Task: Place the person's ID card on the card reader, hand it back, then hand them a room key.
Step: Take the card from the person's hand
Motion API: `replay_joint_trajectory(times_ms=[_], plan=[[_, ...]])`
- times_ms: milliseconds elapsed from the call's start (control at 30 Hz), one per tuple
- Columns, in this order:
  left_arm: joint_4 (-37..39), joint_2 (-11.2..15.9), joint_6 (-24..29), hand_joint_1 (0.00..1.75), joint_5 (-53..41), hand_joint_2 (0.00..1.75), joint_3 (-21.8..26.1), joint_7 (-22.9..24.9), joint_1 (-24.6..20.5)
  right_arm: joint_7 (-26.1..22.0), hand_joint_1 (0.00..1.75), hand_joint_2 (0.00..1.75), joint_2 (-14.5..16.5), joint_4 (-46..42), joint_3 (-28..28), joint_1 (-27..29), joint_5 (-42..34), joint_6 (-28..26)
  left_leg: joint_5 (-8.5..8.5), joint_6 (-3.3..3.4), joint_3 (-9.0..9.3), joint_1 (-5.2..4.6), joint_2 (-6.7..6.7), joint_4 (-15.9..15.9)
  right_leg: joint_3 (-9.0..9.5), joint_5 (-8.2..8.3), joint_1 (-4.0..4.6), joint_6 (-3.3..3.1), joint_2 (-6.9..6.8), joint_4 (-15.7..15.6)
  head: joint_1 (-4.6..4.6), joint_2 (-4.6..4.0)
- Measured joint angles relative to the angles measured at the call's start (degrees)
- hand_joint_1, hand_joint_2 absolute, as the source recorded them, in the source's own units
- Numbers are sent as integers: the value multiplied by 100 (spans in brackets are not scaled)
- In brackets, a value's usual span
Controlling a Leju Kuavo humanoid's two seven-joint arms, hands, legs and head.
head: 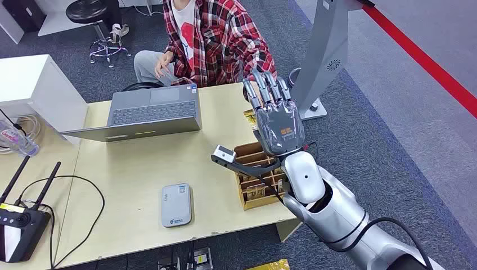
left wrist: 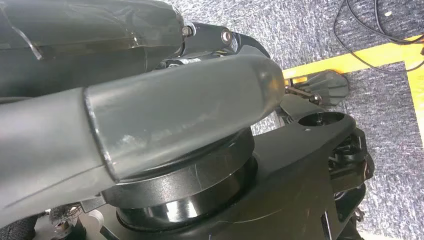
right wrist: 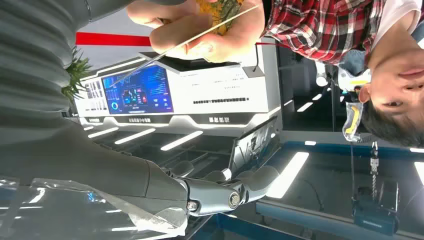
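Note:
My right hand (head: 275, 115) is raised above the table's far right edge, fingers straight and spread toward the person in a plaid shirt (head: 216, 39). It holds nothing. In the right wrist view the person's hand (right wrist: 210, 37) pinches a thin card (right wrist: 200, 36) seen edge-on, apart from my fingers (right wrist: 230, 192). The grey-white card reader (head: 176, 204) lies flat near the table's front edge. A cardboard box (head: 260, 179) with upright key cards stands under my right forearm. My left hand (left wrist: 200, 75) hangs beside my body above the floor, thumb and fingers straight, with nothing in it.
A half-open laptop (head: 152, 111) sits at the back of the wooden table (head: 135, 163). A black remote controller with a cable occupies the front left corner, a white box (head: 34, 84) the far left. A grey stand (head: 323, 56) rises to the right.

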Motion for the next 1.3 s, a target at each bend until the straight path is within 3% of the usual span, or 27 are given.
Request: replay_joint_trajectory(times_ms=[800,933,1300], plan=[[2,-2,2,0,-13,0,0,0,0,-1,0,175,-31,-2,0,-24,4,-18,0,0,0,0,0,0,0,0,0,0,0,0,0,0],[4,-2,0,0,-15,0,0,0,0,-39,175,175,-31,-2,-2,-24,24,-97,0,0,0,0,0,0,0,0,0,0,0,0,0,0],[5,0,0,0,-31,0,0,0,0,-146,175,175,-40,-68,-2,-23,46,-225,0,0,1,0,0,0,0,0,0,0,0,0,0,0]])
